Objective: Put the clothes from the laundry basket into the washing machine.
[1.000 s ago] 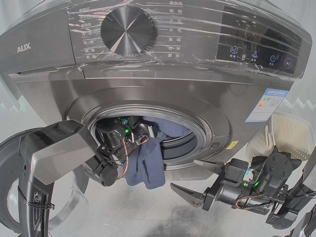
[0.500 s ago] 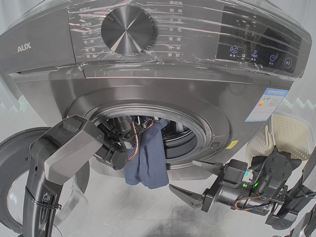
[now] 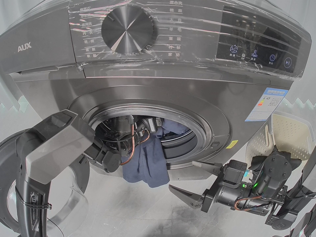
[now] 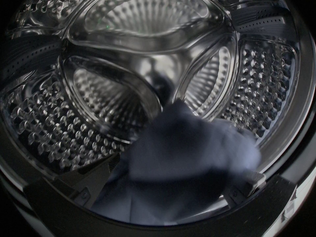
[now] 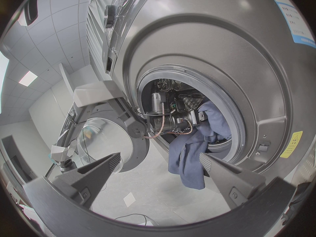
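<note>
Left arm shifted; left pincer spread around blue garment; right pincer gapes empty above grey floor.

The left arm wore a pale grey, angular shell over black joints. A thin black strap was cinched round its lower link, and a copper-coloured cable looped along the black wrist. The right arm was black and rounded, dotted with small green lights and trailed by a brown cable. The right gripper had dark grey, wedge-shaped fingers with dimpled pads at the tips and a screw at each base.
</note>
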Controlling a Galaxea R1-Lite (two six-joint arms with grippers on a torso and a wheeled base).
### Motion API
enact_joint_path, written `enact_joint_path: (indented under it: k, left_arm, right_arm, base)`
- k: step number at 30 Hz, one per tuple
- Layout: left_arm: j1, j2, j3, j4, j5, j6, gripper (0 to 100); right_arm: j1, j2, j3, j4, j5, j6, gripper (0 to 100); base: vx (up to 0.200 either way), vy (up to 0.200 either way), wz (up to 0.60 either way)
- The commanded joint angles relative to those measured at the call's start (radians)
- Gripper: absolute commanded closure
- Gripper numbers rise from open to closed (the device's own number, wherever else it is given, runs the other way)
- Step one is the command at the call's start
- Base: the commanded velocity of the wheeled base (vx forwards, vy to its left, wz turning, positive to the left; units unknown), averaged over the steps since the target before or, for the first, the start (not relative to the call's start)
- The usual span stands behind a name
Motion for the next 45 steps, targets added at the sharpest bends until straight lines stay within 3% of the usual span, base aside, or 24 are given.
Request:
enact_joint_path:
  k: [1, 4, 6, 7, 8, 10, 25, 26, 27, 35, 36, 37, 38, 40, 42, 45]
  left_arm:
    - [-0.039, -0.171, 0.146, 0.105, -0.022, -0.015, 0]
    - [-0.063, -0.209, 0.229, 0.182, -0.065, -0.008, 0]
    - [-0.071, -0.214, 0.274, 0.232, -0.085, 0.018, 0]
    - [-0.071, -0.214, 0.274, 0.232, -0.085, 0.018, 0]
    - [-0.071, -0.204, 0.314, 0.257, -0.089, 0.066, 0]
    - [-0.068, -0.187, 0.341, 0.254, -0.089, 0.109, 0]
    - [-0.034, -0.077, 0.261, 0.249, -0.073, 0.156, 0]
    - [-0.032, -0.072, 0.260, 0.245, -0.070, 0.158, 100]
    - [-0.032, -0.071, 0.260, 0.243, -0.070, 0.159, 100]
    - [-0.043, -0.032, 0.160, 0.160, -0.068, 0.133, 100]
    - [-0.045, -0.028, 0.143, 0.145, -0.068, 0.112, 100]
    - [-0.045, -0.028, 0.143, 0.145, -0.068, 0.112, 100]
    - [-0.046, -0.022, 0.111, 0.120, -0.066, 0.067, 100]
    - [-0.048, -0.022, 0.085, 0.096, -0.066, 0.032, 100]
    - [-0.046, -0.019, 0.051, 0.062, -0.065, 0.012, 100]
    - [-0.043, 0.000, 0.004, -0.001, -0.047, 0.008, 100]
  right_arm:
    - [0.000, 0.003, 0.002, -0.001, 0.001, 0.000, 0]
    - [0.000, 0.003, 0.002, -0.001, 0.001, 0.000, 0]
    - [0.000, 0.003, 0.002, -0.001, 0.001, 0.000, 0]
    - [0.000, 0.003, 0.002, -0.001, 0.001, 0.000, 0]
    - [0.002, 0.004, 0.002, -0.001, 0.001, 0.000, 0]
    - [0.005, 0.003, 0.003, -0.001, 0.001, 0.000, 0]
    - [0.006, 0.006, -0.001, -0.001, 0.001, 0.001, 0]
    - [0.006, 0.006, -0.003, -0.001, 0.001, 0.000, 0]
    - [0.006, 0.006, -0.003, -0.001, 0.001, 0.001, 0]
    - [0.006, 0.004, -0.004, -0.001, 0.001, 0.000, 0]
    - [0.006, 0.004, -0.006, -0.001, 0.001, 0.000, 0]
    - [0.006, 0.004, -0.006, -0.001, 0.001, 0.000, 0]
    - [0.006, 0.003, -0.007, -0.001, 0.001, 0.000, 0]
    - [0.006, 0.003, -0.007, -0.001, 0.001, 0.000, 0]
    - [0.006, 0.003, -0.007, -0.001, 0.001, 0.000, 0]
    - [0.006, 0.003, -0.007, -0.001, 0.001, 0.000, 0]
  base:
    - [0.000, 0.000, 0.00]
    - [0.000, 0.000, 0.00]
    - [0.000, 0.000, 0.00]
    - [0.000, 0.000, 0.00]
    - [0.000, 0.000, 0.00]
    - [0.000, 0.000, 0.00]
    - [0.000, 0.000, 0.00]
    - [0.000, 0.000, 0.00]
    - [0.000, 0.000, 0.00]
    - [0.000, 0.000, 0.00]
    - [0.000, 0.000, 0.00]
    - [0.000, 0.000, 0.00]
    - [0.000, 0.000, 0.00]
    - [0.000, 0.000, 0.00]
    - [0.000, 0.000, 0.00]
    - [0.000, 0.000, 0.00]
